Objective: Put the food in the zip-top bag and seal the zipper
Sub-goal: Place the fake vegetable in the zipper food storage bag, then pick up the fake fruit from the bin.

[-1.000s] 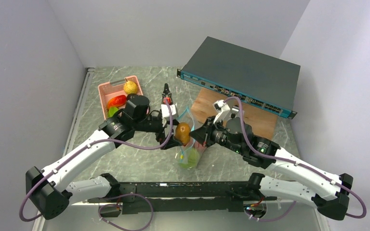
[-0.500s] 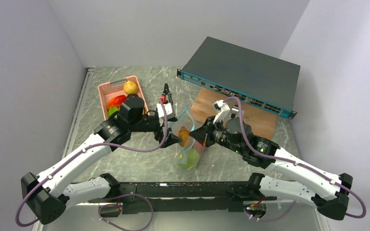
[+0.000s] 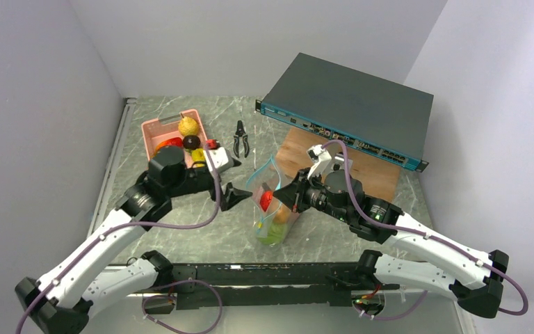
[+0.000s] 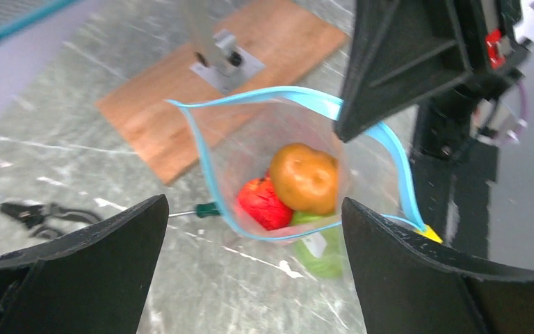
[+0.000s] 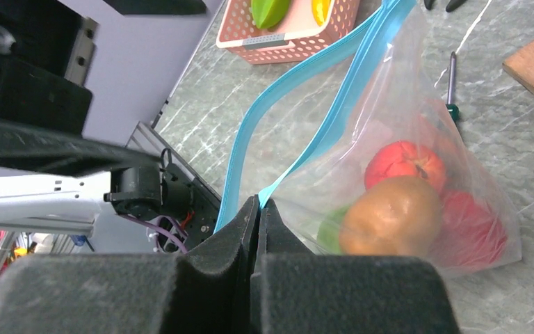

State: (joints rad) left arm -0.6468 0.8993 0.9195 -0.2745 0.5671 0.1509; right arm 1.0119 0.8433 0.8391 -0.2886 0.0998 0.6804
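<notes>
Right gripper (image 5: 257,206): clamped on the zipper (image 4: 250,94) strip of the zip-top bag (image 5: 403,97).
Left gripper (image 4: 254,209): fingers spread, empty, beside the bag's open mouth (not touching it).
Food (image 5: 388,217): inside the bag, below the right fingers.

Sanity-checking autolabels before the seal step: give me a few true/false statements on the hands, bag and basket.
1. The right hand is clamped on the zipper. True.
2. The left hand holds a fruit. False: it is open and empty, beside the bag.
3. The zip-top bag is sealed. False: its mouth gapes open, with an orange-brown fruit on top inside.
4. Food lies in the pink basket. True: a yellow fruit among it.
</notes>
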